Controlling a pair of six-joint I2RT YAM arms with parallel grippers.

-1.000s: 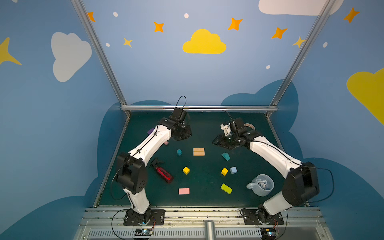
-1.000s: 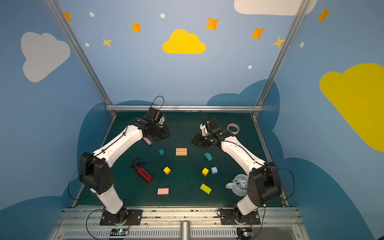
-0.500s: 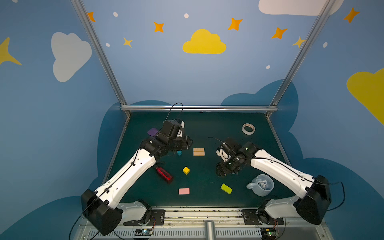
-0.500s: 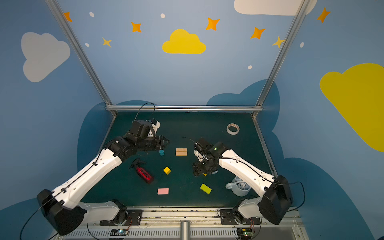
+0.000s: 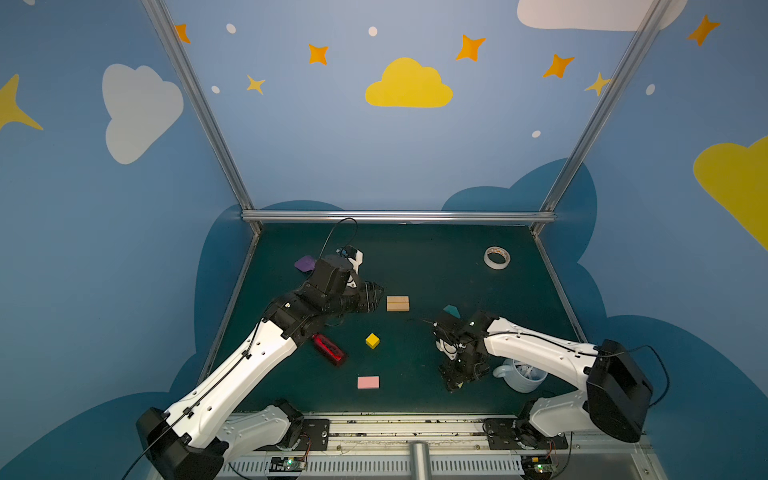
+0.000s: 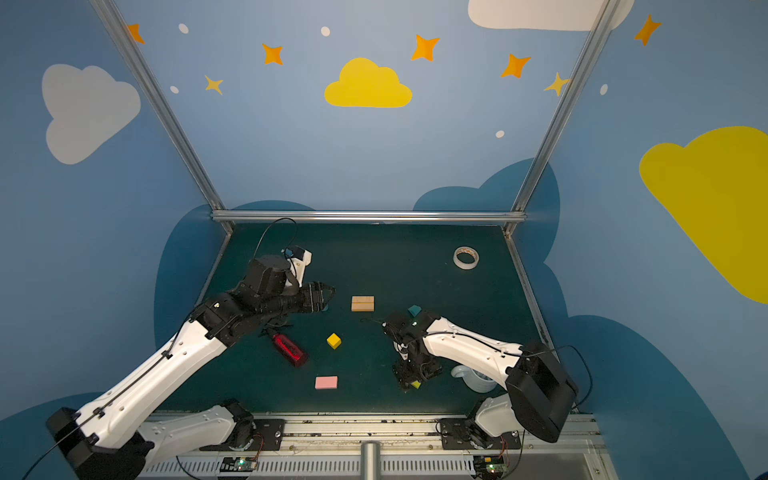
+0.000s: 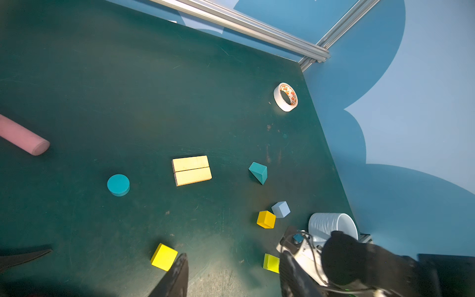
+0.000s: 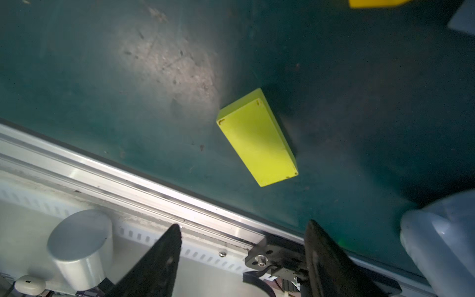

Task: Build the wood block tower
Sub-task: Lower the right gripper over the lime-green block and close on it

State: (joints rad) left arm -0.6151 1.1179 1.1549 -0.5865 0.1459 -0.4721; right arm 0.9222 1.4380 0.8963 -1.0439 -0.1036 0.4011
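Red bottle [image 5: 329, 350] lies near-left on dark green table [image 5: 424, 257]. Purple spatula [image 5: 304, 263] far-left, pink handle [image 7: 24, 138]. Tape roll [image 5: 496, 257] far-right. Pale mug [image 5: 521, 376] near-right, sth white inside.

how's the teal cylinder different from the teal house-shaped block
The teal cylinder is round with a flat top; the teal house-shaped block is angular with a pointed end. The cylinder stands on its flat end; the house-shaped block lies on its side. Both are teal and unstacked.

So the dark green bench [image 5: 415, 257] has two tan wooden bars [image 5: 397, 303], yellow wooden cube [image 5: 372, 340], pink slab [image 5: 368, 382], red translucent bottle [image 5: 329, 350], white tape roll [image 5: 497, 266].
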